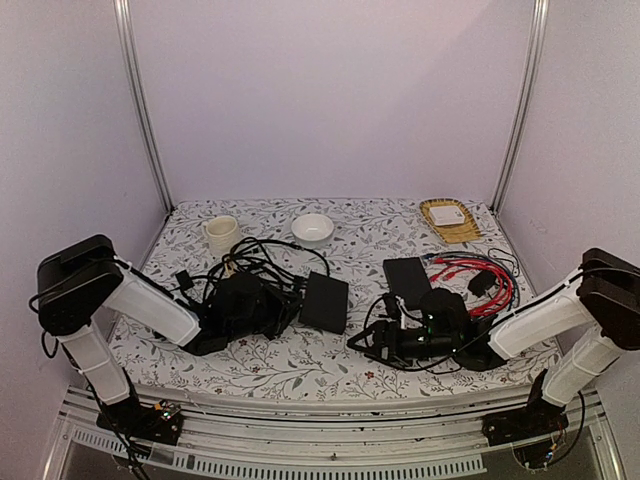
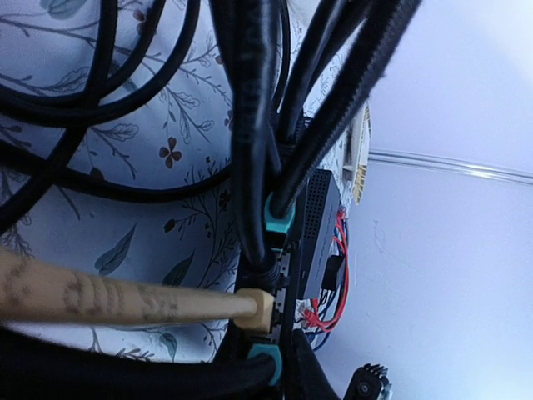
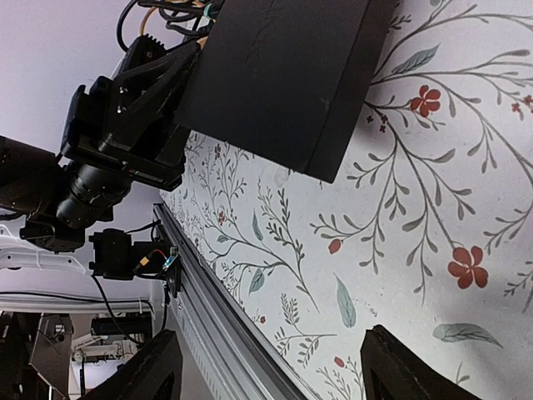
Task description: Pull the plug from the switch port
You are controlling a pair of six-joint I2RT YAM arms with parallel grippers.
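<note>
From above, the switch (image 1: 325, 301) is seen tilted and raised off the counter (image 1: 380, 225), left of the middle. A tangle of black cables (image 1: 255, 262) runs to its left edge. The left pincer (image 1: 288, 304) is set against that edge, but its tips are lost in the dark mass of wrist and cables. It is closed together, and whether anything is clamped in it cannot be told. A second black box (image 1: 406, 279) lies to the right, apart from the switch and beside a bundle of red cables (image 1: 482, 277). The right pincer (image 1: 362, 341) is held low in front of the gap between the two boxes. Its tips are hard to separate from the dark housing behind.

In the left wrist view, the left and middle of the picture are crossed by black cables close to the lens. A row of plugs is seen at the switch's port edge. A teal plug (image 2: 278, 222) and a beige plug (image 2: 256, 308) on a blurred beige cord are shown. Another teal one is cut off at the bottom. The pincer's own fingers cannot be made out.

In the right wrist view, one corner of the switch is shown, cut off at the top, with the left arm behind it. The right pincer's fingers (image 3: 416, 367) are seen wide apart above the cloth, with nothing between them.
</note>
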